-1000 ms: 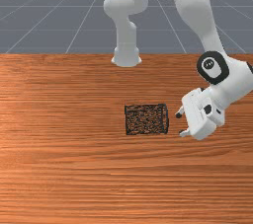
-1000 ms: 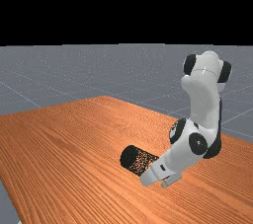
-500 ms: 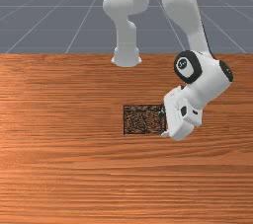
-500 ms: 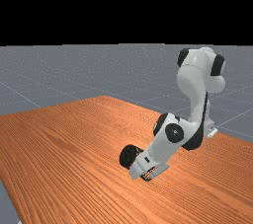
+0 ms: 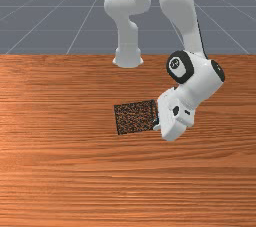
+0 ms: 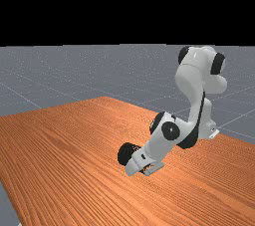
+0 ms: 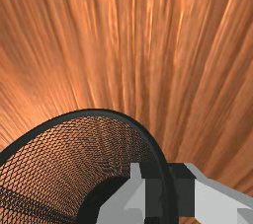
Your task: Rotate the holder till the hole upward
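- Front view's far left: table (image 5: 50, 171), orange-brown wood w/ grain running across.
- Next, about at the centre: holder (image 5: 136, 117), black mesh, on its side; its long side slants a bit vs the grain, rising in the pic toward the front view's R; closed end faces the front view's L, open mouth toward the hand, so hole's sideways, not up; whether it's lifted off the table at all, can't tell.
- Holder's R end: rim (image 7: 96, 113) of the mouth, by the gripper (image 5: 156, 124); wrist view has one of the fingers (image 7: 215, 203) outside the wall, the other inside the mouth; rim runs betw. the dark pads (image 7: 185, 193), touching both; so fingers are nearly together, only the rim's thickness apart, w/ hold of the holder there; rest of holder is off to the inner finger's side.
- Front view's R of that: hand (image 5: 172, 118), tilted, reaching down-left in the pic; arm (image 5: 197, 86) comes down to it from above; far view has the hand covering part of the holder, dark end sticking out past it.
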### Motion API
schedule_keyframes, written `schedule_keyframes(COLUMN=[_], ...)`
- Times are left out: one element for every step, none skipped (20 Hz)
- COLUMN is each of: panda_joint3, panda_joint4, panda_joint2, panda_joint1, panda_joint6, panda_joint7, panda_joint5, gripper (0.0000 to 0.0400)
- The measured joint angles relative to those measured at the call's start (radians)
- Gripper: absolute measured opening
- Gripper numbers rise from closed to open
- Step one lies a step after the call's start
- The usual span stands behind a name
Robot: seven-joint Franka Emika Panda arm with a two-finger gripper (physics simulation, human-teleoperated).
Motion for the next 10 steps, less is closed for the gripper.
schedule_keyframes(panda_joint3=[0.004,0.003,0.046,0.063,0.102,0.106,0.111,0.184,0.230,0.208], panda_joint4=[-0.021,-0.038,-0.054,-0.069,-0.093,-0.101,-0.107,-0.119,-0.113,-0.121], panda_joint2=[-0.014,-0.027,-0.052,-0.074,-0.106,-0.131,-0.155,-0.182,-0.201,-0.237], panda_joint1=[-0.004,-0.002,-0.049,-0.067,-0.109,-0.115,-0.122,-0.197,-0.249,-0.236], panda_joint6=[0.024,0.037,0.058,0.067,0.083,0.075,0.066,0.053,-0.006,-0.003], panda_joint7=[-0.019,-0.033,-0.075,-0.106,-0.178,-0.198,-0.220,-0.369,-0.487,-0.476], panda_joint5=[-0.007,-0.022,0.062,0.090,0.157,0.173,0.192,0.346,0.473,0.460], gripper=[0.0035,0.0034,0.0036,0.0036,0.0038,0.0039,0.0036,0.0050,0.0051,0.0049])
